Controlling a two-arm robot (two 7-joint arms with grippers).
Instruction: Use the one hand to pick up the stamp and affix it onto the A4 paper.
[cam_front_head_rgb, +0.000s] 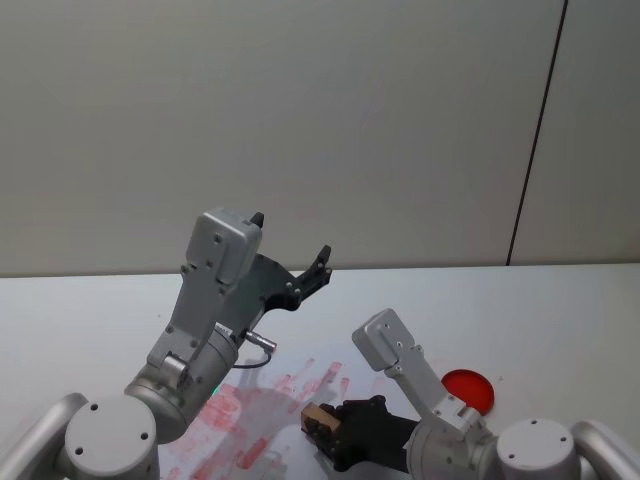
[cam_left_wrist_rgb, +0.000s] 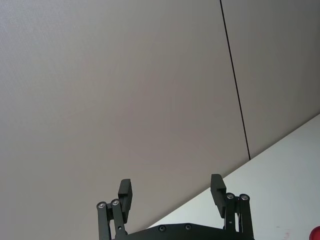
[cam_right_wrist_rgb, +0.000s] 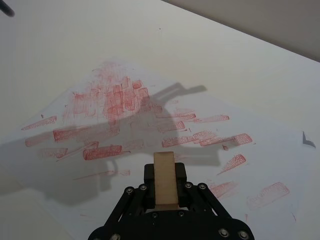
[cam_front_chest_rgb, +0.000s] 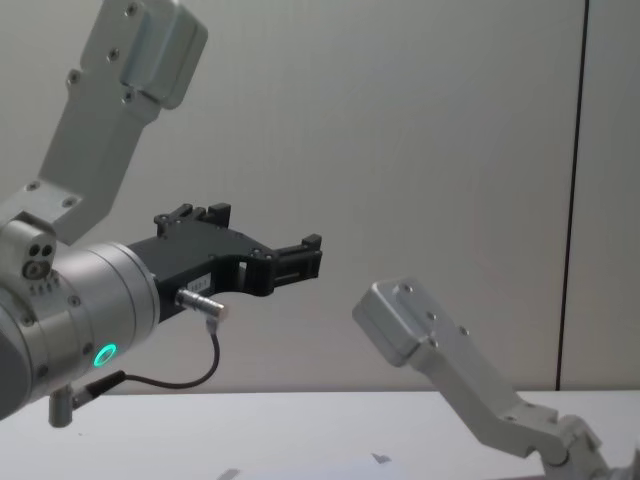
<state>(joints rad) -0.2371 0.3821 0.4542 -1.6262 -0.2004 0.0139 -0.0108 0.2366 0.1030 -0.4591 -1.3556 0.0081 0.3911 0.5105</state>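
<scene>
Wooden stamp (cam_right_wrist_rgb: 165, 180): held by the right gripper (cam_right_wrist_rgb: 165, 172), its fingers closed narrowly on the block's two sides; it sat low and near the robot's body, over the near right part of the paper (cam_right_wrist_rgb: 260, 160).
Stamp axis: the long axis ran along the gripper's reach, and the free end stuck out past the fingertips and pointed away from the wrist, toward the printed sheet; in the head view that end faced the robot's left.
Contact: it could not be told whether the stamp end touched the sheet; the gripper's shadow lay across the red marks.
Paper: flat on the table (cam_front_head_rgb: 560, 310), crowded with red prints, one far corner curled.
Risk, grip: judged that a press along the axis could push the block back through the fingers, since only the sides were clamped.
Risk, print: judged that a tilted end face would leave a partial mark, or one lost among the existing prints.
Risk, sheet: judged loose, so it could slide or lift with the stamp.
Red disc (cam_front_head_rgb: 467, 388): on the table just right of the right arm.
Left gripper (cam_left_wrist_rgb: 170, 190): raised well above the table, fingers wide apart, empty, aimed at the wall.
</scene>
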